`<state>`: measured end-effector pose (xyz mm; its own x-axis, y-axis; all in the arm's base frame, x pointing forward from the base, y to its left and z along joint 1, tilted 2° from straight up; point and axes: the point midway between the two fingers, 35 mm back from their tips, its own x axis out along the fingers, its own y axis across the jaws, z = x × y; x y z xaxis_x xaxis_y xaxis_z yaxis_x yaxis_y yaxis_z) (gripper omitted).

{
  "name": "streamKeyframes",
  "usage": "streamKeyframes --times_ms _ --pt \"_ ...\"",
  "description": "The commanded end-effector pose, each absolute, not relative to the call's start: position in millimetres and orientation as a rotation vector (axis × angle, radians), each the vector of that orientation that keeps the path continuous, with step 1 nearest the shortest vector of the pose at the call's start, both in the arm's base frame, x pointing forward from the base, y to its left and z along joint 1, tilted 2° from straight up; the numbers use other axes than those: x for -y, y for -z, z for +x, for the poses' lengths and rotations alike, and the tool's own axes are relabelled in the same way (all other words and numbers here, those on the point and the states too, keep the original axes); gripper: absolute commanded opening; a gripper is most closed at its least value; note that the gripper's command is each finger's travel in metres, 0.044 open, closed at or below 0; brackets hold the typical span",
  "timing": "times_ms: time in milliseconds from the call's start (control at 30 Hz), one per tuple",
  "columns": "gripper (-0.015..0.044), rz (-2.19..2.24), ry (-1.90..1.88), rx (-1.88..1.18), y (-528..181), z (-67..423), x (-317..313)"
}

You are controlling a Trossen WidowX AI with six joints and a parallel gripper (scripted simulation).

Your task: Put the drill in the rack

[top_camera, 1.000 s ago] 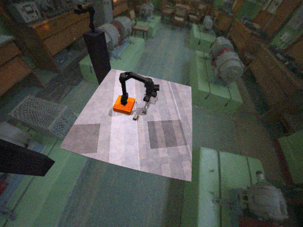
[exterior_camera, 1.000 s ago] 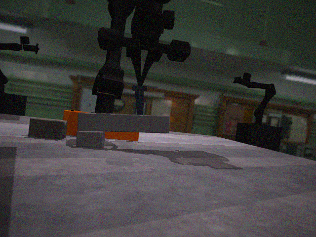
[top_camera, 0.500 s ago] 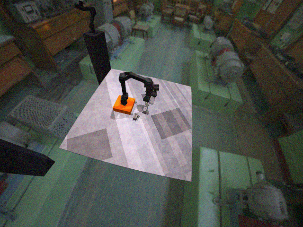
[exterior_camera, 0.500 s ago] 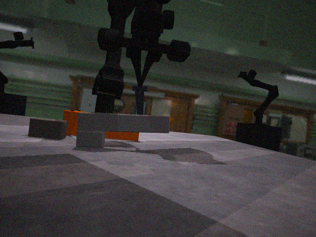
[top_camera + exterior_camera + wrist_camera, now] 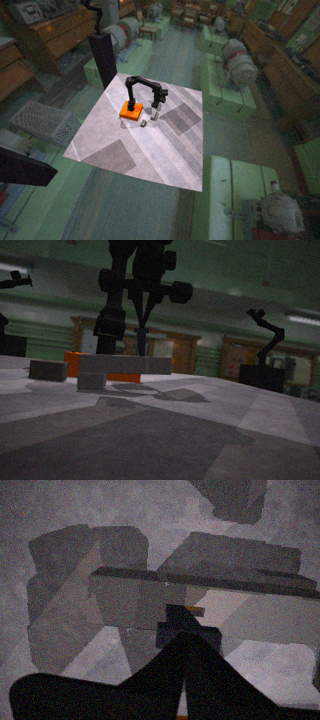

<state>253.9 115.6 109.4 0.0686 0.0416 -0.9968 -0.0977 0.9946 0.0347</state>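
My gripper (image 5: 155, 105) (image 5: 141, 326) (image 5: 187, 641) is shut with nothing between its fingers. Its closed tips point straight down onto the cap of a dark T-shaped key (image 5: 141, 341) (image 5: 186, 621). The key stands upright on a long grey bar (image 5: 154, 116) (image 5: 124, 364) (image 5: 135, 600). In the exterior view the bar's left end rests on a small grey block (image 5: 91, 380) and its right end hangs free above the table. I cannot tell the drill apart from the bar. A small orange mark (image 5: 196, 611) shows on the bar beside the key.
The arm's orange base (image 5: 131, 111) (image 5: 73, 360) stands just behind the bar. A separate grey block (image 5: 47, 369) lies to the left in the exterior view, and a small grey piece (image 5: 142, 123) lies near the base. Black pedestals (image 5: 103, 56) (image 5: 261, 378) with other arms stand off the table.
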Motion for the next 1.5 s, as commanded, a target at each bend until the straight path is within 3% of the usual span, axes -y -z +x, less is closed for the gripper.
streamKeyframes --times_ms 0,633,1000,1200,1467 --pt "0.0 -0.056 -0.108 -1.564 -88.8 243.1 -117.9" --pt "0.0 -0.056 -0.108 -1.564 -79.2 240.9 -119.1" --pt "0.0289 -0.056 -0.108 -1.563 -159.5 252.7 -116.5" --pt "0.044 -0.078 -0.132 -1.55 -151.0 253.6 -113.1" --pt "0.044 -0.486 -0.527 -1.479 -111.9 276.0 -59.9"
